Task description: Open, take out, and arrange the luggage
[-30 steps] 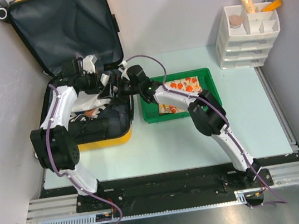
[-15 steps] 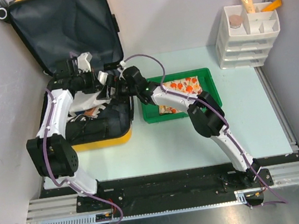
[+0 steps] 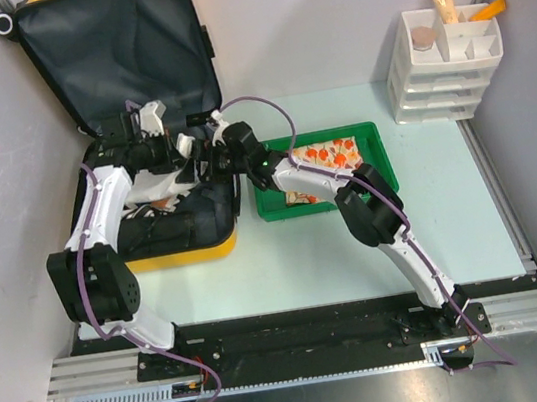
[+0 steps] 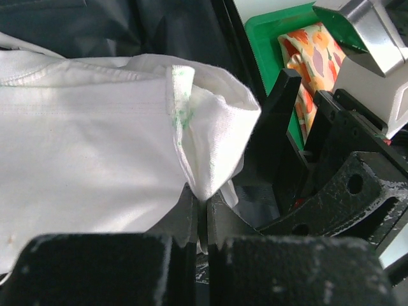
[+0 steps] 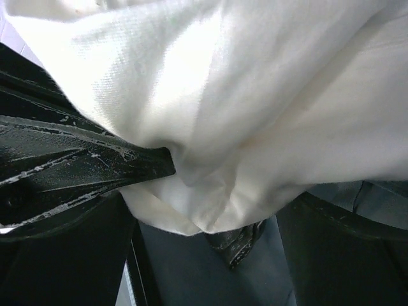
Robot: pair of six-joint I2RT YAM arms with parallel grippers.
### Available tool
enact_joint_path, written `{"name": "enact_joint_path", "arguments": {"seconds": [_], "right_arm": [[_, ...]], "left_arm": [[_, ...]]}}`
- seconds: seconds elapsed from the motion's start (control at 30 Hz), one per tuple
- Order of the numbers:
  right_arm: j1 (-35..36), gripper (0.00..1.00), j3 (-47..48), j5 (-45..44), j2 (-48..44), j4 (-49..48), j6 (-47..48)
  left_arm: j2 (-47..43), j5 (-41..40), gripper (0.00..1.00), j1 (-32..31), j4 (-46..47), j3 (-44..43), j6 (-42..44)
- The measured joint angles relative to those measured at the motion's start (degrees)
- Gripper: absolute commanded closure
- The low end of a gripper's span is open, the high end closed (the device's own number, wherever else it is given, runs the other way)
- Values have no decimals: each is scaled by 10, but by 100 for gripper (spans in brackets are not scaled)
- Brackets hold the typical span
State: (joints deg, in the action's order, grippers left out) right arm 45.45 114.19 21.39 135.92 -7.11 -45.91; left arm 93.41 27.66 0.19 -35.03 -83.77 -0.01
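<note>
Left gripper (image 4: 203,205) pinches white cloth (image 4: 95,140) corner over open luggage (image 3: 186,255). Right gripper (image 3: 209,157) just right of it, touching cloth; grip unclear. Tray (image 3: 385,168) farther right.

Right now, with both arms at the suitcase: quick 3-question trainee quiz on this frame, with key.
1. True or false: the luggage is zipped shut.
2. What is the left end effector pinching? A) white cloth B) a bottle C) a wheel
3. Fill in: the orange-patterned fabric lies in the green ____.
Key: 1 false, its lid stands open; 2 A; 3 tray.
</note>
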Motion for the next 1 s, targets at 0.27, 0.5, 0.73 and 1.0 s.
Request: {"name": "enact_joint_path", "arguments": {"seconds": [0.27,0.5,0.73,1.0], "right_arm": [[0,17,-2,0,0,-3,31],[-2,54,-10,-3,-1,-18,59],[0,100,-39,9,-18,-55,92],[-18,100,-55,28,-36,-77,126]], "left_arm": [[-4,0,100,0,5,13,0],[-9,-5,94,-6,14,24,0],[-7,-7,44,-13,7,14,-1],[22,15,3,0,-37,-78,-9]]}}
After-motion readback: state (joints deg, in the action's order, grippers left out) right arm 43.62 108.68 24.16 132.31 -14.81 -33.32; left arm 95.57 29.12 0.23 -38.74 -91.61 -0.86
